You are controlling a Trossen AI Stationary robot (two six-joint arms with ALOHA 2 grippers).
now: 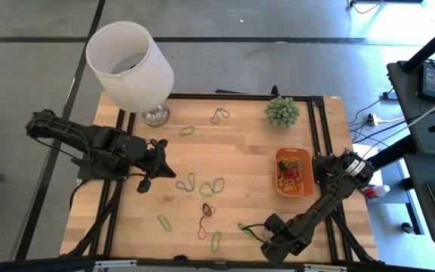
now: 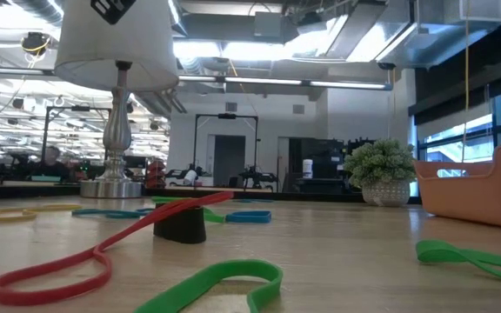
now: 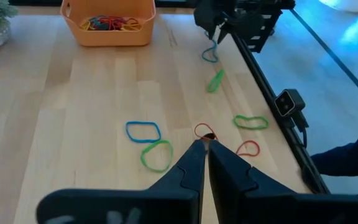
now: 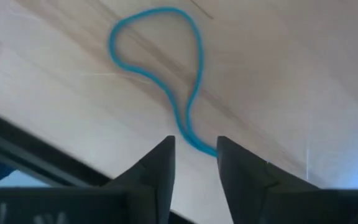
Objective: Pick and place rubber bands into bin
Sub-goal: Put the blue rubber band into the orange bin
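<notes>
Directly between the dark fingers of the right gripper (image 4: 194, 163) lies the tail of a thin blue-green rubber band (image 4: 157, 59), a teardrop loop flat on the pale wooden table (image 4: 278, 68). The jaws stand narrowly apart, one on each side of that tail, with wood showing in the gap; nothing is clamped. The loop's rounded end lies ahead of the jaws, and the table's dark edge rail runs just to one side of them.

In the high view this right gripper (image 1: 265, 233) sits at the table's near edge, with a green band (image 1: 216, 242) lying beside it.

The left gripper (image 3: 202, 163) has its jaws closed together, fingertips meeting, with nothing held. Just ahead of its tips lies a small red loop with a dark knot (image 3: 204, 131); a second red loop (image 3: 248, 148) lies to one side of the tips, and a green loop (image 3: 156, 155) and a blue loop (image 3: 143, 131) to the other. A further green loop (image 3: 251, 122) and a folded green band (image 3: 215, 81) lie beyond.

Farthest ahead of the left jaws stands the shallow rectangular orange bin (image 3: 107, 31), holding a heap of mixed red, yellow and dark rubber bands (image 3: 107, 23). In the high view the bin (image 1: 293, 172) sits well apart from both grippers, near a small green potted plant (image 1: 282, 111). A silver-based lamp with a white shade (image 1: 130, 62) occupies the far corner.
</notes>
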